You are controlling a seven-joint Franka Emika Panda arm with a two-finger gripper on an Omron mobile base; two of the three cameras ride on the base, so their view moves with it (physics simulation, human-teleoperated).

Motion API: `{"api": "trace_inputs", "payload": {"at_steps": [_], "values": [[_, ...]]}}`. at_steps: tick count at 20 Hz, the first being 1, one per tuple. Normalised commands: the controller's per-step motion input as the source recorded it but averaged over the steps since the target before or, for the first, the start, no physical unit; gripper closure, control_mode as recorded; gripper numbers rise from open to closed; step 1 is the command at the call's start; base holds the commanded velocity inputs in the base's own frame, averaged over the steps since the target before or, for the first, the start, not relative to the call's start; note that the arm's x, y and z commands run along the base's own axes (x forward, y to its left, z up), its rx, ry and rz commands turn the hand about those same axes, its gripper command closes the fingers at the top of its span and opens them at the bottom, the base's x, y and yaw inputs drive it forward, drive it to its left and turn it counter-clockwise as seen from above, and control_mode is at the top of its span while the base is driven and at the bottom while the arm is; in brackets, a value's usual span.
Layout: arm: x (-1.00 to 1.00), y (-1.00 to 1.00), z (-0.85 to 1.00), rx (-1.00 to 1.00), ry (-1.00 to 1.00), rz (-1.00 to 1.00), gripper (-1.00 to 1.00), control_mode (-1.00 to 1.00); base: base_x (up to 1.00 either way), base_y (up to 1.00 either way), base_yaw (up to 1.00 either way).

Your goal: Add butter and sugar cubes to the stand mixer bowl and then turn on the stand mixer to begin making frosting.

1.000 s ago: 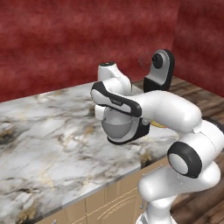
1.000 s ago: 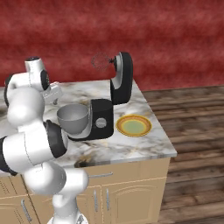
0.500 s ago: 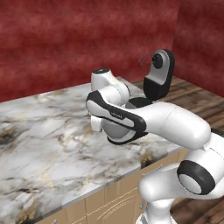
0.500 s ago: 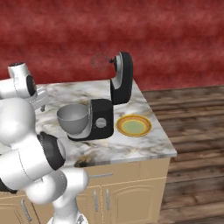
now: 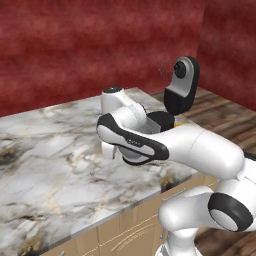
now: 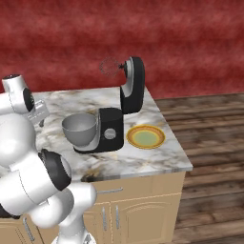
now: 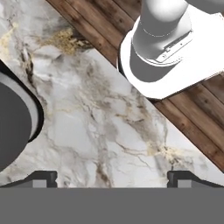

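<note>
The black stand mixer (image 6: 112, 129) stands on the marble counter with its head (image 6: 132, 86) tilted up and back. The grey metal stand mixer bowl (image 6: 80, 128) sits on the mixer's base. In the hand view the bowl's rim (image 7: 26, 109) shows at the left edge. My gripper (image 7: 113, 178) is open and hangs over bare marble beside the bowl, with nothing between its fingertips (image 7: 43, 177). In the right base view the gripper (image 6: 41, 116) is just left of the bowl. The mixer head (image 5: 181, 87) also rises behind my arm. Butter and sugar cubes are out of view.
A flat yellow-rimmed plate (image 6: 145, 137) lies on the counter right of the mixer. The counter's front edge (image 7: 131, 92) runs close to the gripper, with wooden floor beyond. A red wall backs the counter. Open marble (image 5: 45, 145) stretches to the left.
My arm has swung and folded lower, carrying the hand down toward the counter at the bowl's left side. The gripper stayed open. Mixer, bowl and plate have not moved.
</note>
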Motion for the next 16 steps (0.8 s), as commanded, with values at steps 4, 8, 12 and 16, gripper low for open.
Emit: {"api": "trace_inputs", "payload": {"at_steps": [4,8,12,16], "values": [[0.00,0.00,-0.33,0.00,0.06,0.13,-1.00,-1.00,0.00,0.00,0.00],[0.00,0.00,-0.33,0.00,0.07,0.15,-1.00,-1.00,0.00,0.00,0.00],[0.00,0.00,-0.39,0.00,0.04,0.15,-1.00,-1.00,0.00,0.00,0.00],[0.00,0.00,-0.29,0.00,0.00,0.07,-1.00,-1.00,0.00,0.00,0.00]]}}
